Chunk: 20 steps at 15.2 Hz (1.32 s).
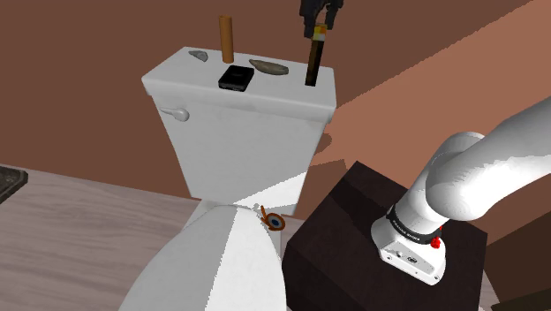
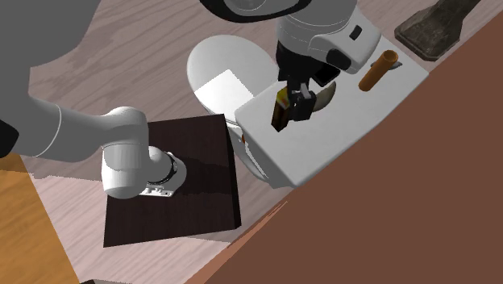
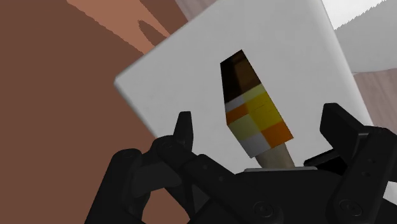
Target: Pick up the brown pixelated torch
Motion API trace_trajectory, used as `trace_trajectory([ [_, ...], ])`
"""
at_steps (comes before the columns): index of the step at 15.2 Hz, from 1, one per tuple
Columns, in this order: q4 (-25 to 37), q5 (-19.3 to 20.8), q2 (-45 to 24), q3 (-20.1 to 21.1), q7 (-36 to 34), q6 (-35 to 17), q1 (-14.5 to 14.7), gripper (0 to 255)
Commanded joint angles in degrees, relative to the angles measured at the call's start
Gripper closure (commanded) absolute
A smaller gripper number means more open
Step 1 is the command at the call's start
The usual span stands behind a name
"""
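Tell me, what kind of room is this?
Most likely a bathroom: a white toilet tank with a flush handle stands against the brown wall, with the toilet lid below it.

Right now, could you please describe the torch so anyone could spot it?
On the white toilet tank lid, look at the shoulder view's right end, under the claw. The torch stands upright there, the only item with blocky yellow, orange and white squares.

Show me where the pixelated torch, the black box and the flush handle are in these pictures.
Pixelated torch [image 3: 257, 116], wrist view, on its yellow band.
Black box [image 1: 237, 78], shoulder view, on its top face.
Flush handle [image 1: 179, 114], shoulder view, on the lever.
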State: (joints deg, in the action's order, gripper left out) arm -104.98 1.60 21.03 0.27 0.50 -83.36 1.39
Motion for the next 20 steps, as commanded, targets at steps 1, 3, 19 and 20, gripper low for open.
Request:
trace_trajectory([
  [1,-2.59,0.00,0.59,-0.05,0.00,-2.01,-0.01,0],
  [3,-2.59,0.00,0.59,-0.05,0.00,-2.02,-0.01,0],
  [19,3.93,0.02,-1.22,-0.02,0.12,2.69,-0.03,255],
  [20,5.08,0.02,-1.57,-0.01,0.14,3.49,-0.03,255],
])
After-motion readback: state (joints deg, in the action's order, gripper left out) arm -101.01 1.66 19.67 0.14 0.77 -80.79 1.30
